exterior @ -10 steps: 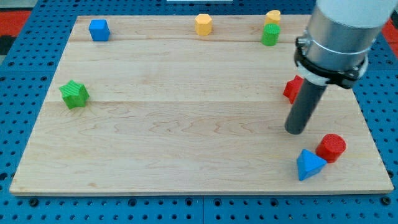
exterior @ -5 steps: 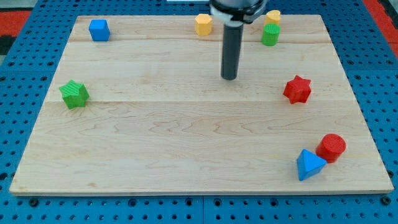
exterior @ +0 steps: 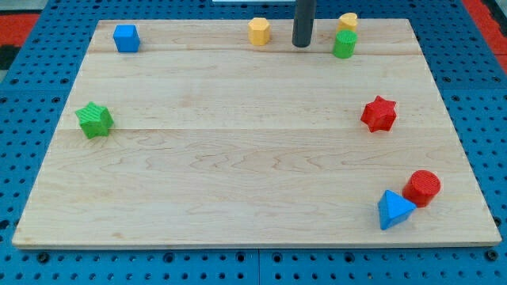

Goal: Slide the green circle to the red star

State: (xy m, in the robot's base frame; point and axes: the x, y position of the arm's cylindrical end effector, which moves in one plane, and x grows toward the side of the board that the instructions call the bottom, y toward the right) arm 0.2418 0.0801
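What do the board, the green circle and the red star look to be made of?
The board looks like pale, matte wood: grain lines and plank seams run across it. The green circle and red star look like solid-coloured plastic, possibly 3D-printed, though any layer ridges are too fine to confirm. My tip stands just left of the green circle.

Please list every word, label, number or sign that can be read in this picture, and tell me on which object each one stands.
None: no text, number or sign can be read anywhere in the view.
The wooden board is bare wood.
The blocks, such as the green circle and the red star, have plain coloured faces.
The blue pegboard around the board shows only holes.
My tip is plain and dark, at the green circle's left.
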